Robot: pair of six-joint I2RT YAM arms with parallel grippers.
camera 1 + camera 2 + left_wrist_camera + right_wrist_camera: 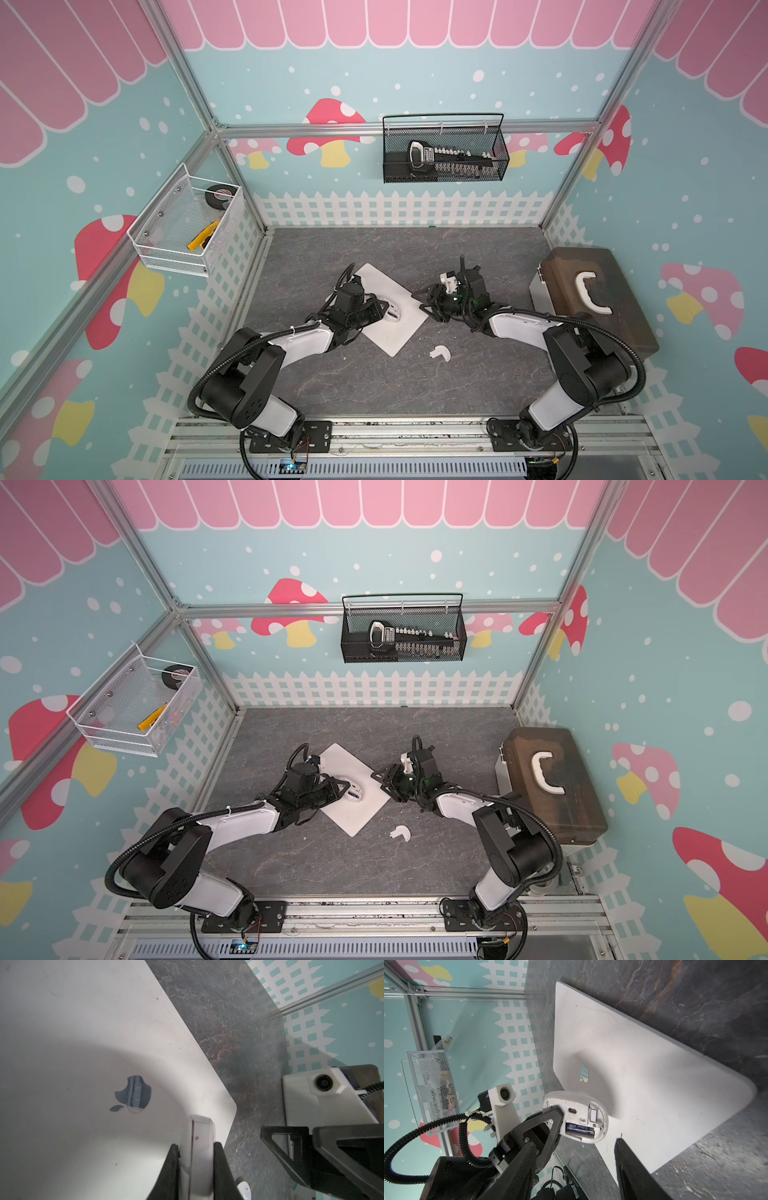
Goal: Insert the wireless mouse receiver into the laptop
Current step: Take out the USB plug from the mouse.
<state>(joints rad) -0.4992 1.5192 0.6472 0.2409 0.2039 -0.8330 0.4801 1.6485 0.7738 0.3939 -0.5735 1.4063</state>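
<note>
The silver-white laptop [376, 278] [338, 760] lies shut and skewed on the dark table, its apple logo [133, 1095] [584, 1073] facing up. My left gripper [384, 309] [347, 789] [196, 1145] is shut on the white mouse [393, 312] [356, 792] [554, 1103] and holds it just over the lid. The mouse's open underside shows a blue battery [579, 1128] and the small whitish receiver [593, 1114] sitting in its slot. My right gripper [422, 302] [380, 781] [576, 1142] stands open beside the laptop's right corner, facing the mouse, with nothing between its fingers.
A white curved cover piece [439, 353] [401, 833] lies on the table in front of the laptop. A brown box [594, 299] with a white handle stands at the right edge. A black wire basket [444, 149] and a white one [187, 224] hang on the walls.
</note>
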